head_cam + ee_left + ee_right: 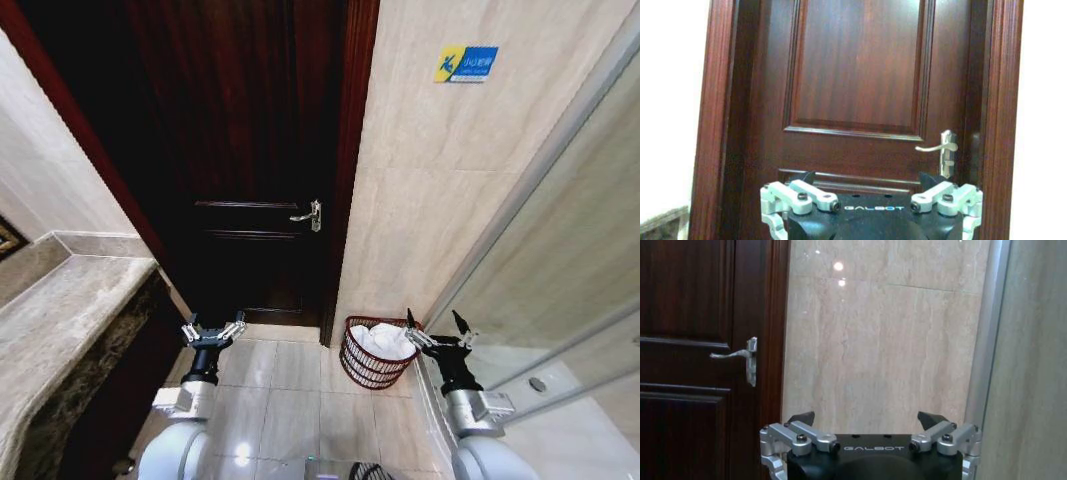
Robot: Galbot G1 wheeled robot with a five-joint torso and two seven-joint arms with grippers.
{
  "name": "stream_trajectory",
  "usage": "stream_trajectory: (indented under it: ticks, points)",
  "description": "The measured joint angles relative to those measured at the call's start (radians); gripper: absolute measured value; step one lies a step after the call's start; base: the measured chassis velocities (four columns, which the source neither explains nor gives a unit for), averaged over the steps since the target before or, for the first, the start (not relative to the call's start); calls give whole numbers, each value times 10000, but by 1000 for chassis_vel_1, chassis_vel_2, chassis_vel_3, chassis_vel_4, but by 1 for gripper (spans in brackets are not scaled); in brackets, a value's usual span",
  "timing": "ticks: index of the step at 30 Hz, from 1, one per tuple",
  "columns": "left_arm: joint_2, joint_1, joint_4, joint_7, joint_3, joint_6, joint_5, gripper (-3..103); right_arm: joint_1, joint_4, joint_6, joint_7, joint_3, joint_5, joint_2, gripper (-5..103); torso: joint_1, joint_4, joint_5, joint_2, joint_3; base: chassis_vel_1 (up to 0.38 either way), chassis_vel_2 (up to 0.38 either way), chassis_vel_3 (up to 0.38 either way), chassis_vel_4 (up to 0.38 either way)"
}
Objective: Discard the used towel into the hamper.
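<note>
On the tiled floor at about five o'clock from the dark wooden door (250,150) stands the small round red-brown wire hamper (372,366), white towel (384,342) already inside. The right gripper (437,330) hovers level, well above and short of it, jaws wide and empty; swinging away would not tip it. The left gripper (212,330), also spread and empty, waits well apart.

It was a bathroom, likely a hotel's: marble-tiled walls (430,200) and floor (290,400), a stone counter (60,310) at left, a dark wooden door (250,150) ahead, glass panels (570,260) at right.
</note>
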Motion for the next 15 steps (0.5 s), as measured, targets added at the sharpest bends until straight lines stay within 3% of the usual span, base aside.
stream_trajectory:
  ticks: [15]
  points:
    - [-56,23,-11,14,19,-1,50,100,-91,-24,96,-2,16,41,0,100,-12,0,-1,-16,-9,85,-80,-78,83]
